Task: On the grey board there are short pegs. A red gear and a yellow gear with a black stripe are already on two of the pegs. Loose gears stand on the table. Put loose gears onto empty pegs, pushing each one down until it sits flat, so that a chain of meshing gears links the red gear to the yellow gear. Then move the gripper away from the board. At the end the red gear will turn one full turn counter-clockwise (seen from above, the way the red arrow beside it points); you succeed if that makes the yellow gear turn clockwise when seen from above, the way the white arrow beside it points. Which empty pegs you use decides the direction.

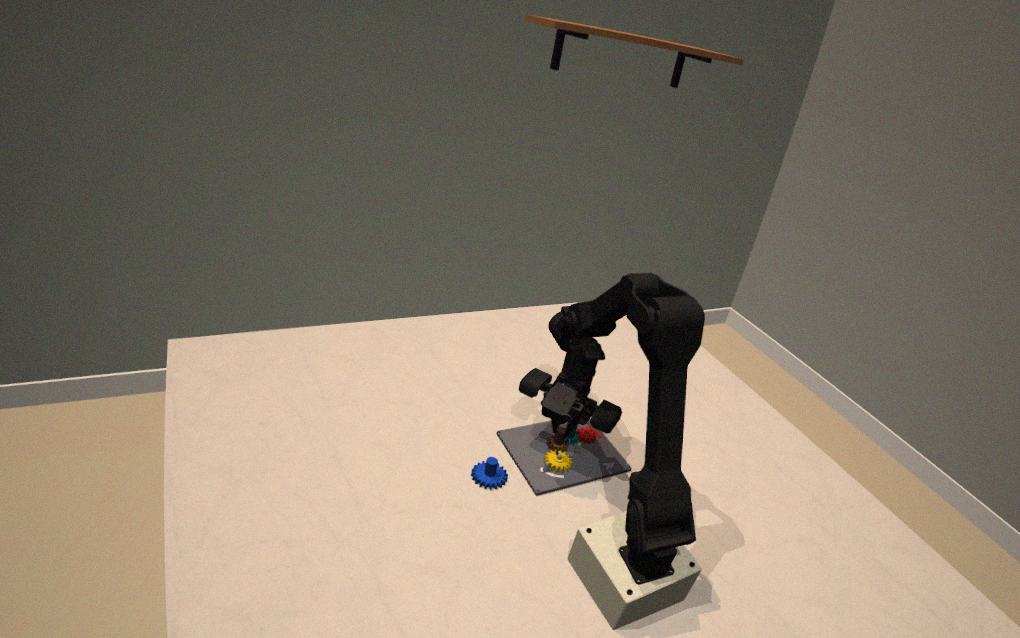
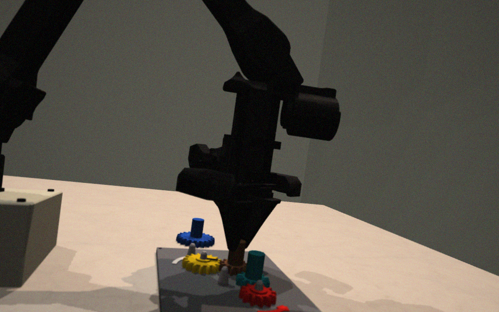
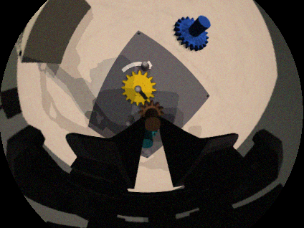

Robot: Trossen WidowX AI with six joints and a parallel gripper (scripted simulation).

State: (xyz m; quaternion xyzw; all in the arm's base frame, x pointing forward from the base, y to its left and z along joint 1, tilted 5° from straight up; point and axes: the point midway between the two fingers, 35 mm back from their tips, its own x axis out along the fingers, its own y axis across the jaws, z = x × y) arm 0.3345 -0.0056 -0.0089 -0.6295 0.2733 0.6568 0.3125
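Observation:
My gripper point(image 1: 559, 431) point(image 2: 238, 248) point(image 3: 152, 120) is shut on the upright handle of the brown gear point(image 1: 557, 445) point(image 2: 234, 266) point(image 3: 151, 107). That gear is low over the grey board point(image 1: 519, 440) point(image 2: 166, 274) point(image 3: 190, 89), slightly tilted, between the yellow gear point(image 1: 558, 461) point(image 2: 196, 264) point(image 3: 134, 80) and the teal gear point(image 2: 254, 266) point(image 3: 147, 143). Its teeth appear at the yellow teeth; its peg is hidden, and I cannot tell if it is flat. The teal gear stands on the board beside the red gear point(image 1: 587, 436) point(image 2: 257, 296). The blue gear point(image 1: 489, 475) point(image 2: 194, 239) point(image 3: 184, 30) stands on the table.
One bare peg point(image 2: 223, 276) point(image 3: 131, 121) stands near the brown gear. Another bare peg point(image 2: 191, 249) point(image 3: 145, 65) stands beyond the yellow gear, by the white arrow point(image 1: 554, 475) point(image 3: 130, 66). The red arrow point(image 2: 282, 308) is beside the red gear. The robot's base block point(image 1: 601, 564) is near the board.

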